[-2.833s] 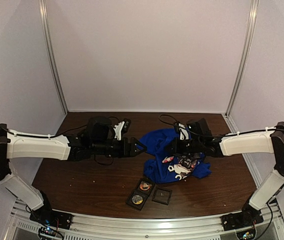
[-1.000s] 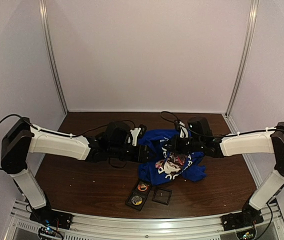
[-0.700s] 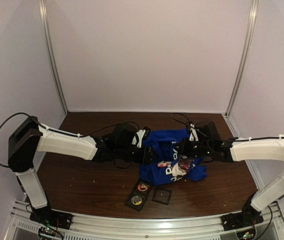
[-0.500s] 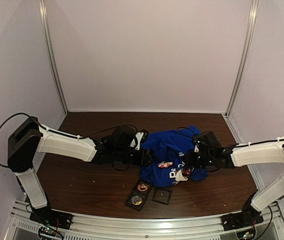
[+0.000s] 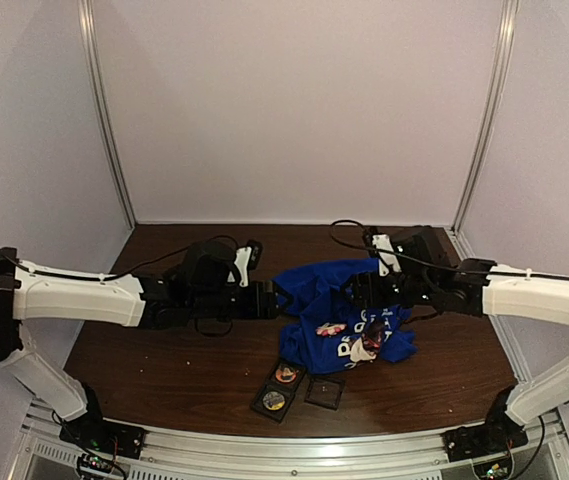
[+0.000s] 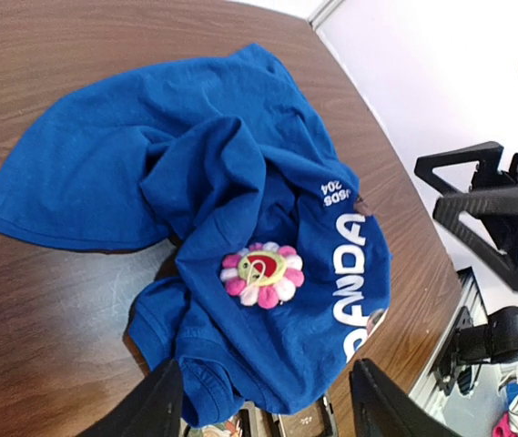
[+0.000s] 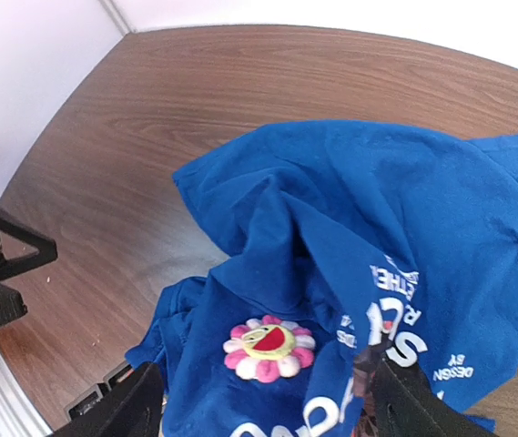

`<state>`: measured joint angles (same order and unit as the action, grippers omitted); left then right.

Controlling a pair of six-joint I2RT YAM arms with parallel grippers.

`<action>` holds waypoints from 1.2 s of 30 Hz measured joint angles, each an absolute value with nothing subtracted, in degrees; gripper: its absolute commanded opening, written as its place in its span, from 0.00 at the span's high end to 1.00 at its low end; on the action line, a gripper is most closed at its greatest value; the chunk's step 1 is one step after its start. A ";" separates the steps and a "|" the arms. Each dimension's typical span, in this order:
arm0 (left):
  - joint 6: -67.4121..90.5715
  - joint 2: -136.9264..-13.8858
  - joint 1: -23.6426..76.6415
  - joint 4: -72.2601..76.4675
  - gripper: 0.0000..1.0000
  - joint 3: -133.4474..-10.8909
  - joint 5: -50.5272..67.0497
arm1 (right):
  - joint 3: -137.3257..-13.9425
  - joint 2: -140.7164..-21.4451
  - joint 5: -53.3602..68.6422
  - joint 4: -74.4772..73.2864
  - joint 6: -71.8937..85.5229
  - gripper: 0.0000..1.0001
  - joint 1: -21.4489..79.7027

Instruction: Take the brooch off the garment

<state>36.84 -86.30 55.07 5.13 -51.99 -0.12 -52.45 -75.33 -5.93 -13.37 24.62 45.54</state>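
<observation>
Approach step: left gripper (image 6: 263, 410) and right gripper (image 7: 272, 405) both spread, empty, facing the shirt (image 6: 104, 173); brooch (image 6: 261, 274) not yet off; next, probably one holds cloth while the other pinches the brooch.

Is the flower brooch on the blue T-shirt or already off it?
On. The flower brooch sits on a fold of the crumpled blue T-shirt; whether its pin holds, I cannot tell.

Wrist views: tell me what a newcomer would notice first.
The crumpled royal-blue T-shirt in the middle of the dark wooden table grabs the eye first. Sitting on its folds is a pink-petalled flower brooch with a yellow smiling face. The left tool and right tool stand open near it, holding nothing.
</observation>
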 measured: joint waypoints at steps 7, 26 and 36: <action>38.89 -82.81 55.07 2.96 0.27 -49.36 -1.96 | -59.24 -89.14 -6.00 -18.00 14.98 0.29 51.59; 42.74 -77.36 53.82 1.96 0.26 -42.33 -2.96 | -62.02 -102.85 -15.11 -18.02 5.06 0.43 52.97; 42.89 -77.34 53.60 1.80 0.26 -42.33 -3.22 | -62.00 -103.46 -18.20 -15.07 7.44 0.88 52.99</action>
